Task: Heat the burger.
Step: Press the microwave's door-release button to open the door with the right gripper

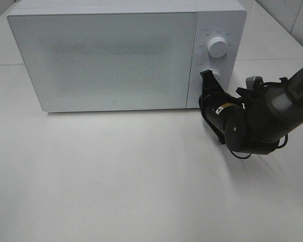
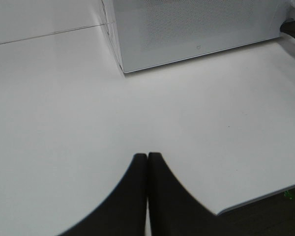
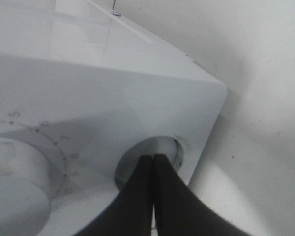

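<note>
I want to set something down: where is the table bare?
The table is bare all along the front of the microwave, from its left edge to the right arm. It is crowded only at the lower knob, where the right gripper sits, shut.

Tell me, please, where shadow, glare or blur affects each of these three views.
Exterior high: even light, soft shadow under the microwave and right gripper. Left wrist: sharp table, left gripper an underexposed silhouette. Right wrist: one dial blurred and partly shadowed.

Burger hidden, perhaps behind the microwave door [image 1: 101, 55].
</note>
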Controlling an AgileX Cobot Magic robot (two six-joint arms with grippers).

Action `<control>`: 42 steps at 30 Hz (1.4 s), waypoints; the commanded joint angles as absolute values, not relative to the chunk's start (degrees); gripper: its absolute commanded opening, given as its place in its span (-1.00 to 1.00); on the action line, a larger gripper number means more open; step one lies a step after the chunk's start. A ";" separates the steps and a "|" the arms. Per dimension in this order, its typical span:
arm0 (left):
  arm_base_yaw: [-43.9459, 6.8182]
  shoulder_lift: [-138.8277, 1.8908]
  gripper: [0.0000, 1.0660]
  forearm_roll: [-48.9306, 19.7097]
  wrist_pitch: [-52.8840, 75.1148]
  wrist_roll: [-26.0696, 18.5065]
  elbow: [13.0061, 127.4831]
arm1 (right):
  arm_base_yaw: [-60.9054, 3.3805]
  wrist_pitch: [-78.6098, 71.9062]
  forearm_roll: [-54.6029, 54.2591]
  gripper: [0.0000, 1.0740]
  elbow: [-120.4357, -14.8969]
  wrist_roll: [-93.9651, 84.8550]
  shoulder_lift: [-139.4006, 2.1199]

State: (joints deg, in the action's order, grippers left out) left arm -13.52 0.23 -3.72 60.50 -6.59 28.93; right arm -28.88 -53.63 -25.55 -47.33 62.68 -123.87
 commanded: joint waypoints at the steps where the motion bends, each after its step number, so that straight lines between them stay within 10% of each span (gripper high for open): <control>1: -13.29 1.49 -0.99 -3.90 59.70 -6.30 28.82 | -28.59 -58.21 -24.06 -1.00 -49.56 62.51 -123.47; 42: -13.29 1.49 -0.99 -3.90 59.70 -6.36 28.82 | -26.59 -56.49 -19.08 -1.00 -46.41 64.57 -121.24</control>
